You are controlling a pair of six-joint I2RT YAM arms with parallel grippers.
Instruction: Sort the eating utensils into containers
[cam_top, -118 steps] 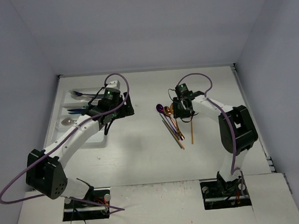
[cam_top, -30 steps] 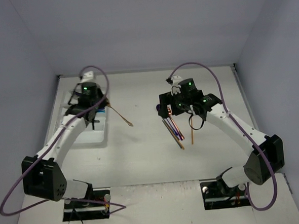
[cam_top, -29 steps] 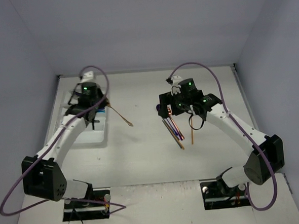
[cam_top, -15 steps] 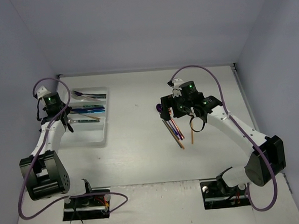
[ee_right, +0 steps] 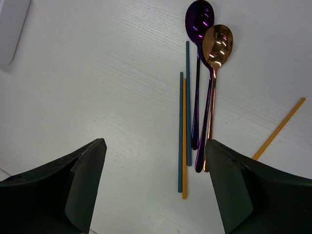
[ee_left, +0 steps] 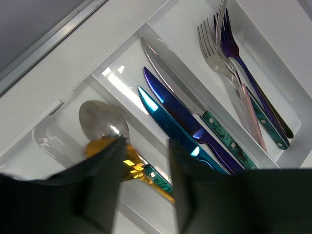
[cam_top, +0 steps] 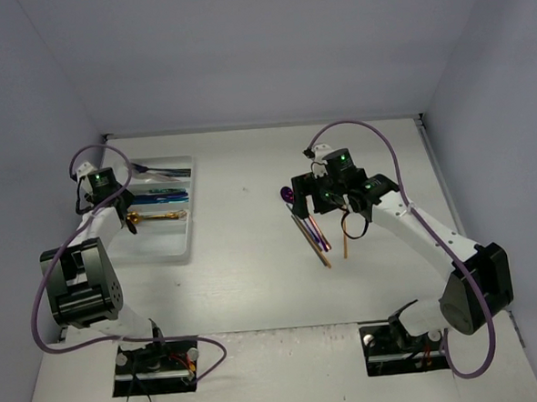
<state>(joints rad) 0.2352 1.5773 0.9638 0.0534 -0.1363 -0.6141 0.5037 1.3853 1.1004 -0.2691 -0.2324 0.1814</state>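
A gold metal spoon lies in the compartment of the white plastic cutlery tray [ee_left: 122, 58] directly under the left gripper [ee_left: 146, 146], its bowl resting over the bowl of a silver spoon [ee_left: 100, 119] with a green-inlaid handle. The left gripper's fingers [ee_left: 97, 195] stand a little apart just above the handle, with white tray showing in the gap and nothing pinched. One compartment beyond its tips lie a teal-bladed knife [ee_left: 161, 117], a blue-purple knife [ee_left: 180, 112] and a silver knife [ee_left: 165, 73]. The compartment past that holds a silver fork [ee_left: 214, 53] and a purple fork [ee_left: 239, 63].

Well apart, the right gripper [ee_right: 155, 144] hangs with its jaws spread wide over loose utensils on the white tabletop [cam_top: 255, 284]. Ahead of its tips lie a shiny purple spoon [ee_right: 200, 19] and a copper spoon [ee_right: 218, 44], bowls touching. Just left of their handles lie two thin teal sticks [ee_right: 187, 97] and an orange one [ee_right: 184, 141]. A yellow-orange stick [ee_right: 278, 129] lies slanted by the right finger.
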